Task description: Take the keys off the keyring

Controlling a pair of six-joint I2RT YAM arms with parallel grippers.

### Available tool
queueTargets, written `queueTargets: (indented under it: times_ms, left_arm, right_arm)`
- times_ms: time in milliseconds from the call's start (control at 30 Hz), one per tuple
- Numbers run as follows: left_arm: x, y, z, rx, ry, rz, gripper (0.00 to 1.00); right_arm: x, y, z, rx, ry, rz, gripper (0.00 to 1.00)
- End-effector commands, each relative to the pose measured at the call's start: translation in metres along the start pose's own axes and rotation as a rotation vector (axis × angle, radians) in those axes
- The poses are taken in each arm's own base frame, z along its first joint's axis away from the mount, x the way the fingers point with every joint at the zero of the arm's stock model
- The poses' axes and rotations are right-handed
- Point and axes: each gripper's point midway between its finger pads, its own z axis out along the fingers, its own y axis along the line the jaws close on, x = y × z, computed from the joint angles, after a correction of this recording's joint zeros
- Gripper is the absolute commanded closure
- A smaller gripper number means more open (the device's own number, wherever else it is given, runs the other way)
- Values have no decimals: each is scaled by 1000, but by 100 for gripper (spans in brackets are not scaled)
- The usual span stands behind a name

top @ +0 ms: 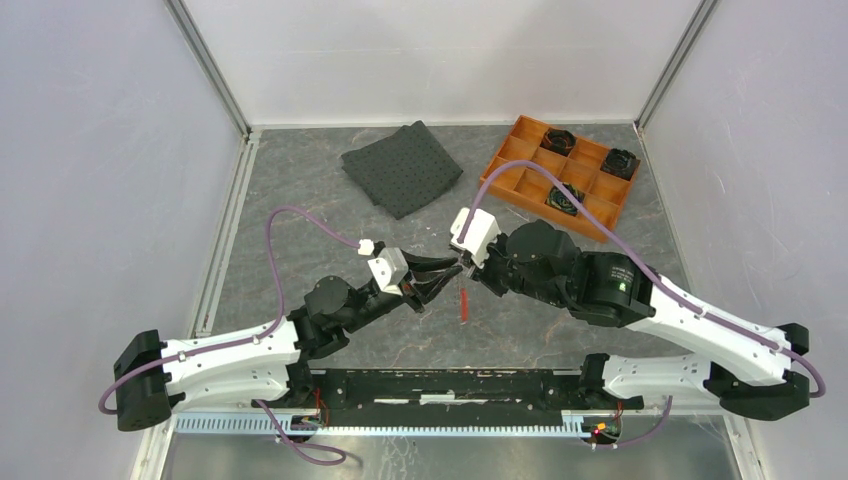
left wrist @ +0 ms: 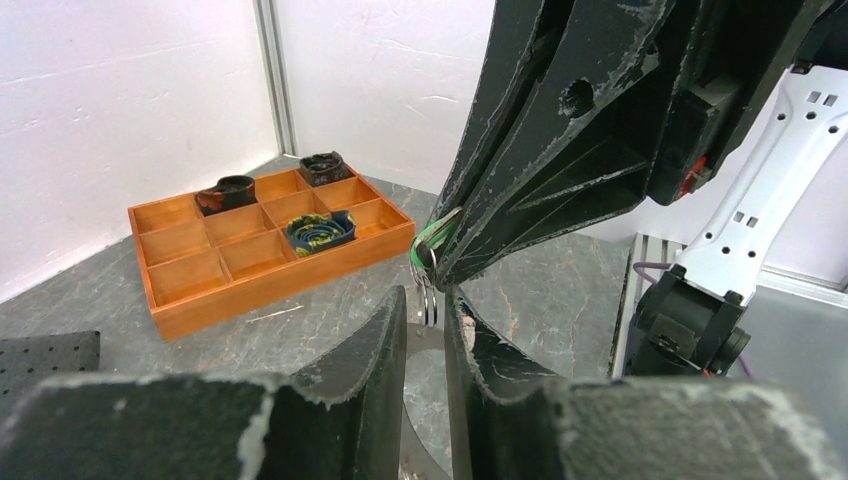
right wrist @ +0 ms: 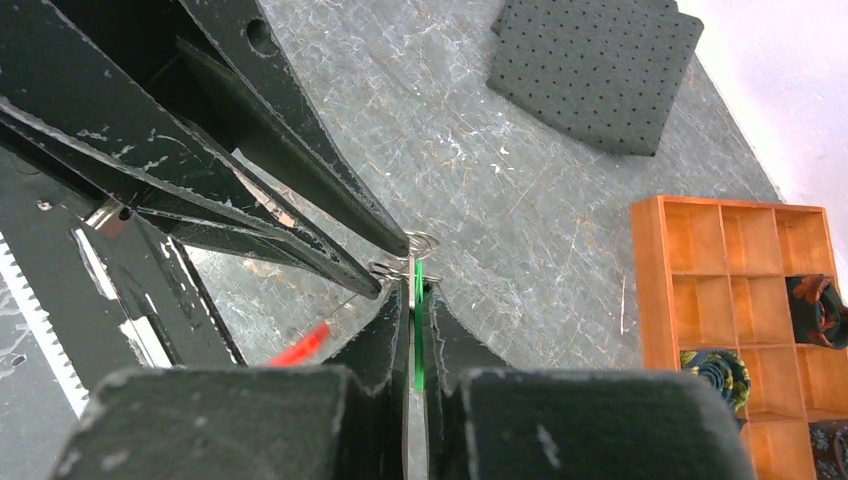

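Observation:
My right gripper (right wrist: 412, 290) is shut on the green key (right wrist: 419, 330), whose green head and metal blade sit edge-on between its fingers. The thin wire keyring (right wrist: 422, 243) hangs from that key just past the fingertips. From the left, my left gripper (left wrist: 425, 300) reaches it, and the keyring (left wrist: 430, 303) hangs in the narrow gap between its tips, jaws slightly open and not pressing it. The green key (left wrist: 430, 238) shows at the right gripper's tips (left wrist: 447, 272). The red key (top: 464, 303) hangs from the ring below both grippers (top: 452, 268), and looks blurred in the right wrist view (right wrist: 300, 345).
An orange compartment tray (top: 520, 178) stands at the back right, holding rolled dark patterned cloths (top: 556, 137). A dark perforated mat (top: 402, 167) lies at the back centre. Metal frame posts and white walls close in the table. The arm bases' black rail (top: 450, 385) runs along the near edge.

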Motion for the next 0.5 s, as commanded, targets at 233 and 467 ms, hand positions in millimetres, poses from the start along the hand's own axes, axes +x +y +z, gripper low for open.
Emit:
queueTargets:
  times_ms: [233, 467]
  left_arm:
    - [-18, -5, 4, 14, -51, -17, 74]
    - [-18, -5, 8, 13, -48, -10, 75]
  right_arm:
    - [-28, -2, -10, -15, -78, -1, 99]
    - [-28, 0, -8, -24, -77, -4, 99]
